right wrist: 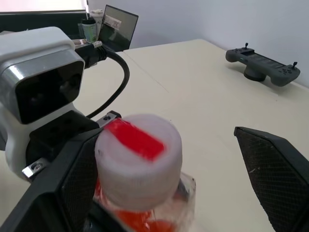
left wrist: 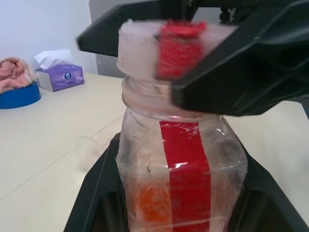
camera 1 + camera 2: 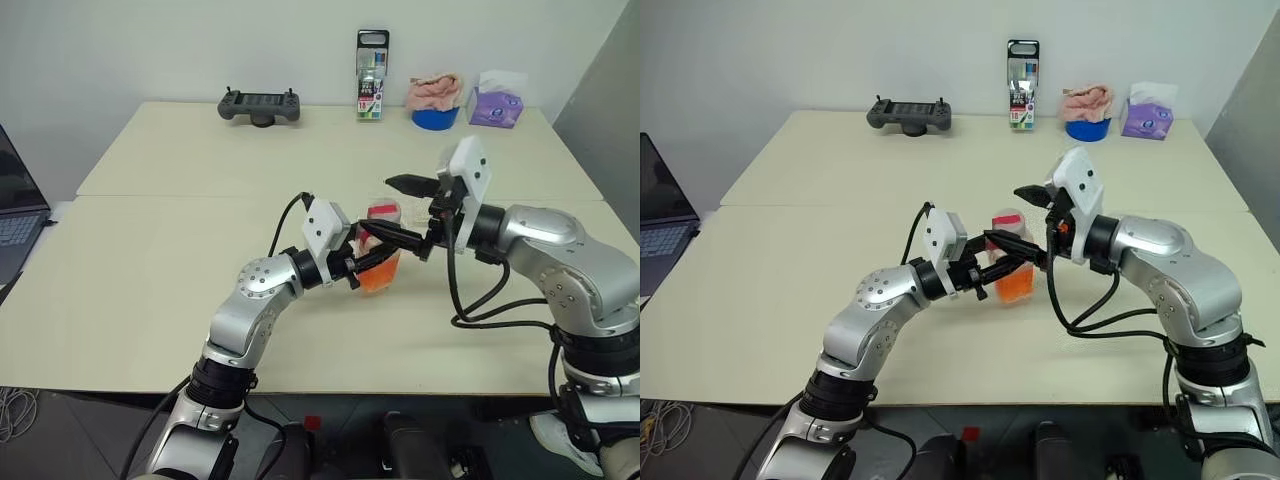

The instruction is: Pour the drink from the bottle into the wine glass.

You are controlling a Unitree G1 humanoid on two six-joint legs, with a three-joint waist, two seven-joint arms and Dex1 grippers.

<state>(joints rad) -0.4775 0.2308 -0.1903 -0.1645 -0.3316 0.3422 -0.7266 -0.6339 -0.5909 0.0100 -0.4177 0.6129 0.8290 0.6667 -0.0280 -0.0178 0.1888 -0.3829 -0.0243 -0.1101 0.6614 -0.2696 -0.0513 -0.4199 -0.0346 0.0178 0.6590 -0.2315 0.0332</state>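
Left wrist view: left pincer [image 3: 372, 262] grips upright bottle [image 2: 181, 164], cap up; right pincer [image 1: 159, 183] spread.

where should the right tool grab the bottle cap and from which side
Grip the cap across its round side wall, coming level from the robot's right. The bottle stands upright, its body clamped low by the left tool, so the cap sticks up free above it. The right tool is open with its fingers already either side of the cap.
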